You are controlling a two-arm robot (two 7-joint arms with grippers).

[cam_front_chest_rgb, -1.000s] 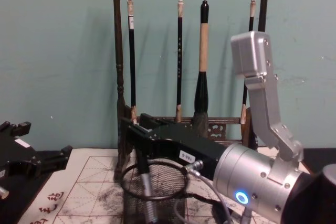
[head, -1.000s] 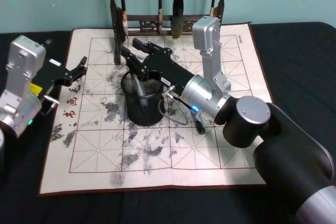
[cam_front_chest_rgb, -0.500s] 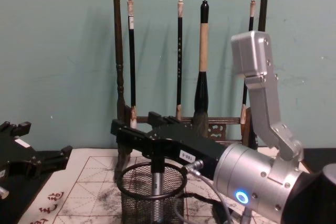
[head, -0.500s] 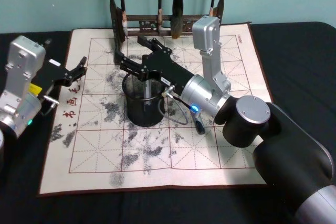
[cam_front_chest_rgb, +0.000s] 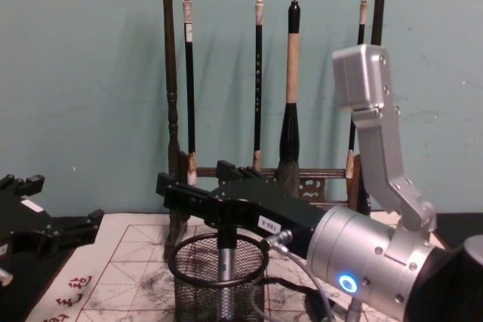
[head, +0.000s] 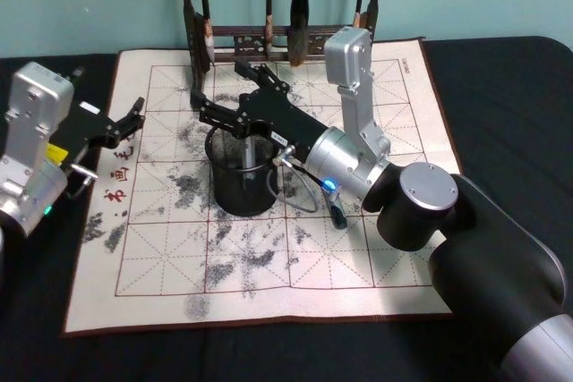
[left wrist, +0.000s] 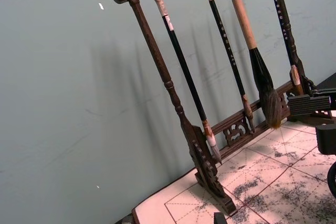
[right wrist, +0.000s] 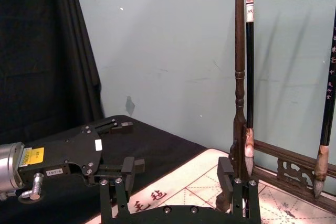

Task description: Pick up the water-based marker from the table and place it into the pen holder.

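Right gripper (head: 221,89) reaches fwd over the holder (head: 242,192), jaws spread wide, gripping nothing. Marker (head: 248,157) stands approx upright inside the holder. Its grey barrel pokes up past the rim, top right under the gripper's black body; can't tell if they touch. In chest view the marker (cam_front_chest_rgb: 225,277) shows thru the mesh of the holder (cam_front_chest_rgb: 189,292), w/ the right gripper (cam_front_chest_rgb: 192,177) just above the rim. Holder sits on the mat (head: 358,257), left of centre, in front of the rack (head: 269,40) at the mat's far edge. Mat lies on the table (head: 501,87). Left gripper (head: 138,114) hangs over the mat's left edge, well apart from the holder, jaws also spread, empty. Right wrist view shows it (right wrist: 131,145) the same way.
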